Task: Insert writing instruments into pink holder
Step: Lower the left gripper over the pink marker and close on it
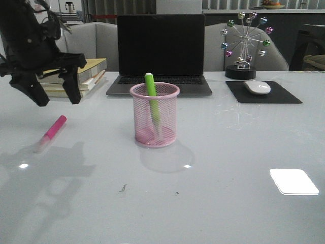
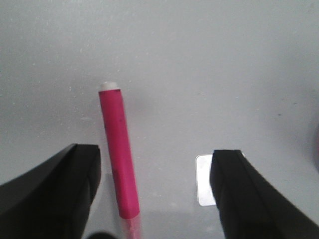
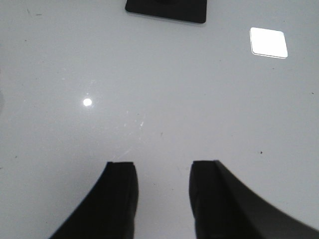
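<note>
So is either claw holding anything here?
No. The left claw hangs open above the pink marker; the right claw is open and empty.

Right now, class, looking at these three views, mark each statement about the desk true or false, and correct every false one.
1. The green marker stands in the pink holder. True.
2. The pink marker is also inside the holder. False: it lies on the table.
3. The left gripper is open. True.
4. The right gripper grips a marker. False: it is open, holding nothing.
5. The laptop screen is dark. True.
</note>
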